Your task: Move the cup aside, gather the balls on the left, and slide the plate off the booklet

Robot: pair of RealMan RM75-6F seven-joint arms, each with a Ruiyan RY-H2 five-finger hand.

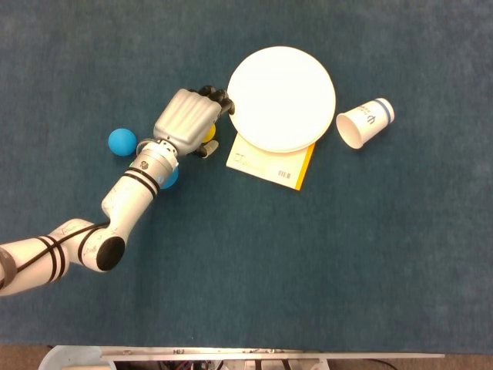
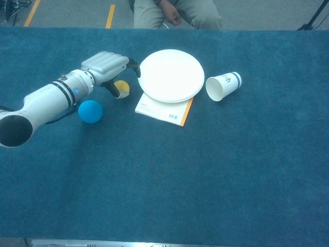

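Note:
My left hand (image 1: 187, 119) (image 2: 107, 65) hangs over the yellow ball (image 1: 209, 132) (image 2: 123, 87), fingers apart and arched, holding nothing. Its fingertips (image 1: 218, 97) reach almost to the left rim of the white plate (image 1: 281, 99) (image 2: 170, 75). The plate lies on the upper part of the yellow-edged booklet (image 1: 271, 165) (image 2: 161, 110). A paper cup (image 1: 363, 123) (image 2: 222, 86) lies on its side right of the plate, mouth facing down-left. A small blue ball (image 1: 122, 141) sits left of the hand. A larger blue ball (image 1: 169, 178) (image 2: 90, 111) is partly under my wrist. My right hand is out of sight.
My left forearm (image 1: 127, 196) (image 2: 49, 98) slants across the left side of the blue cloth table (image 1: 308, 270). In the chest view a seated person (image 2: 177, 13) is behind the far edge.

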